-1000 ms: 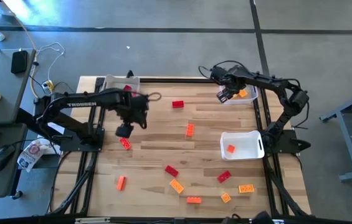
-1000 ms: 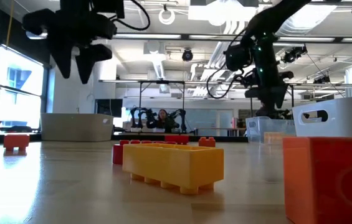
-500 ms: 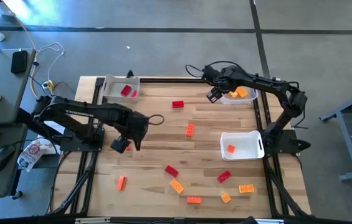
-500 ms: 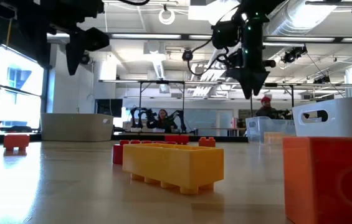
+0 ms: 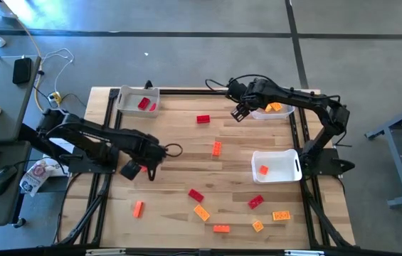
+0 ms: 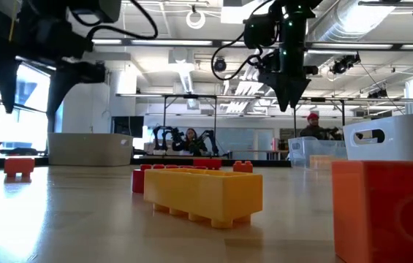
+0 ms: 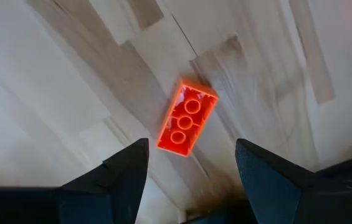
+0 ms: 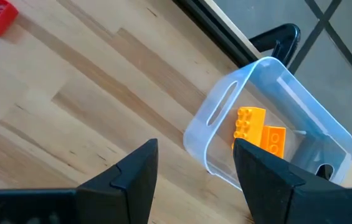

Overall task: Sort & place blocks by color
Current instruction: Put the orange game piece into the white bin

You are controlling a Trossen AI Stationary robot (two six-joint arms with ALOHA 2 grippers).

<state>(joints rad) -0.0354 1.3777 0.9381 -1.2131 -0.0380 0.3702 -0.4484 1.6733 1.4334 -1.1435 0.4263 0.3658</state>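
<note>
Red, orange and yellow-orange blocks lie scattered on the wooden table (image 5: 172, 135). My left gripper (image 5: 136, 169) hangs open, pointing down over a red block (image 7: 187, 117) that lies flat on the wood between and below its fingers (image 7: 119, 168); the high view hides that block under the gripper. My right gripper (image 5: 240, 114) is open and empty, above the table beside the clear bin (image 5: 272, 108), which holds yellow-orange blocks (image 8: 250, 127). Left of it a red block (image 5: 203, 119) lies flat.
A white bin (image 5: 138, 102) with red blocks stands at the far left, another white bin (image 5: 277, 165) with one orange block at the right. Several loose blocks lie toward the near edge (image 5: 221, 228), one orange block (image 5: 216, 148) mid-table. Bare wood lies between.
My left gripper has swung toward the table's near edge and sunk, and now stands over the red block. My right gripper has gone toward the table's left, away from the clear bin. Both stayed open. No block has moved.
</note>
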